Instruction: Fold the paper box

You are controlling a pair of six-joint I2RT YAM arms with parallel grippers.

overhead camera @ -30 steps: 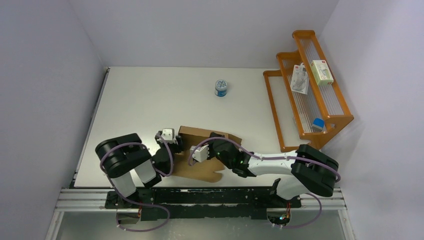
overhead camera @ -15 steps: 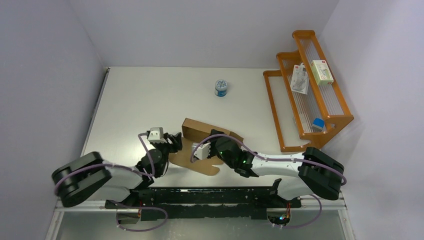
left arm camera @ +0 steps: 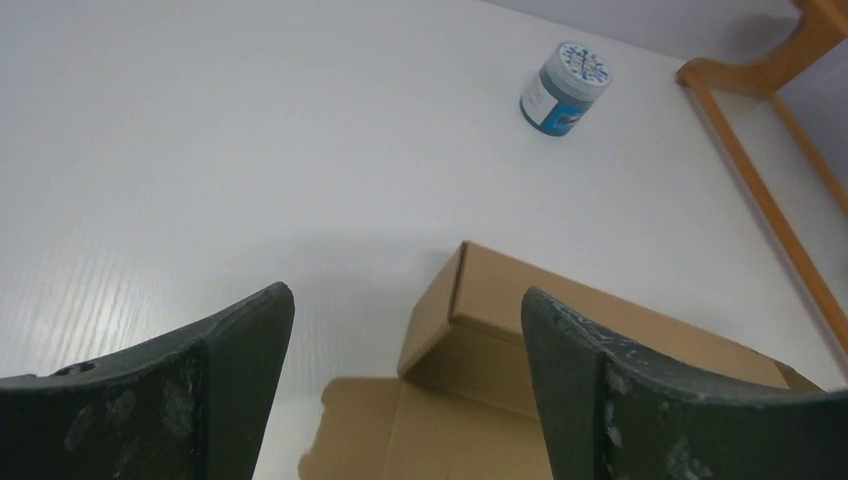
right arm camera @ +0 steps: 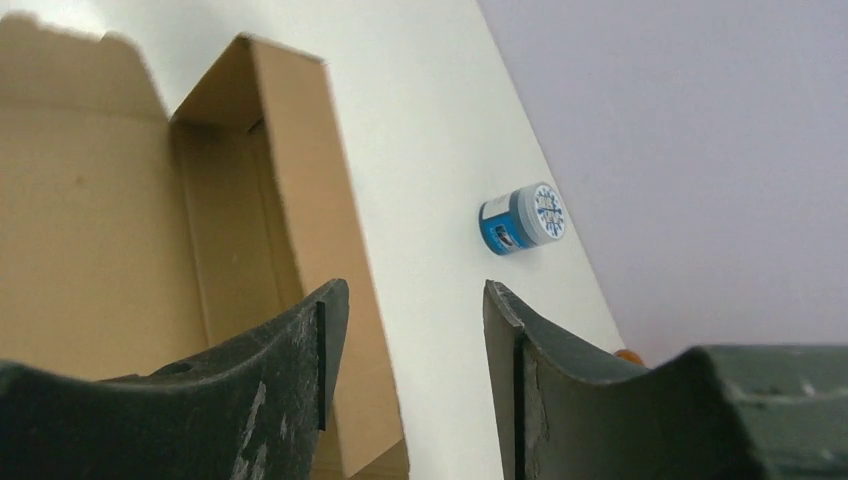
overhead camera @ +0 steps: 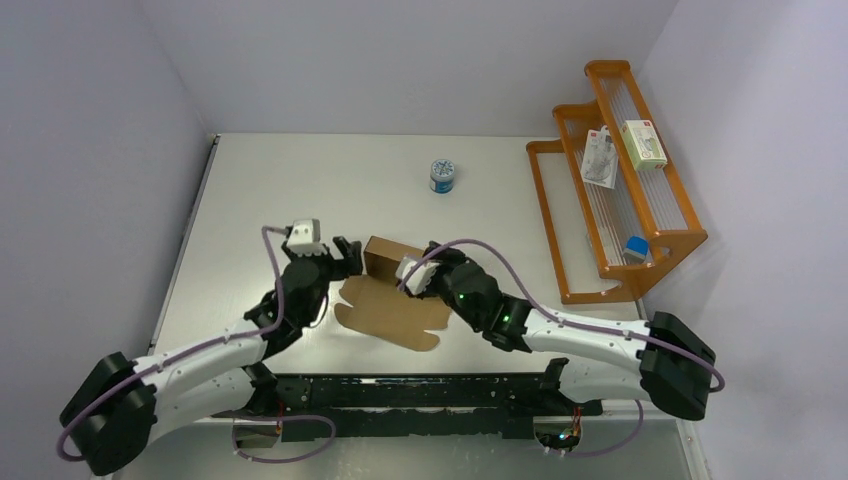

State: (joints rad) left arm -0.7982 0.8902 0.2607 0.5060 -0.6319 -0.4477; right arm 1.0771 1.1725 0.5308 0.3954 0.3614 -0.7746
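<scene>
The paper box (overhead camera: 391,300) is brown cardboard, partly formed: raised walls at the back (overhead camera: 390,256) and a flat flap spread toward me. My left gripper (overhead camera: 348,258) sits just left of the box, open, with its fingers well apart. In the left wrist view the box (left arm camera: 560,320) lies ahead of the left gripper (left arm camera: 407,293), with nothing held between the jaws. My right gripper (overhead camera: 437,262) hovers at the box's right end, open. In the right wrist view the box's wall (right arm camera: 300,190) stands beside the left finger (right arm camera: 300,350) of the right gripper (right arm camera: 415,290), and both wall and white table show in the gap.
A blue-and-white round tin (overhead camera: 443,176) stands on the white table (overhead camera: 280,190) behind the box. An orange stepped rack (overhead camera: 620,190) on the right holds small white packages (overhead camera: 642,144). Grey walls close in on three sides.
The right gripper has opened and let go of the box. The left arm has swung out left and reached forward, its gripper opening wider. The box has shifted slightly toward the back.
</scene>
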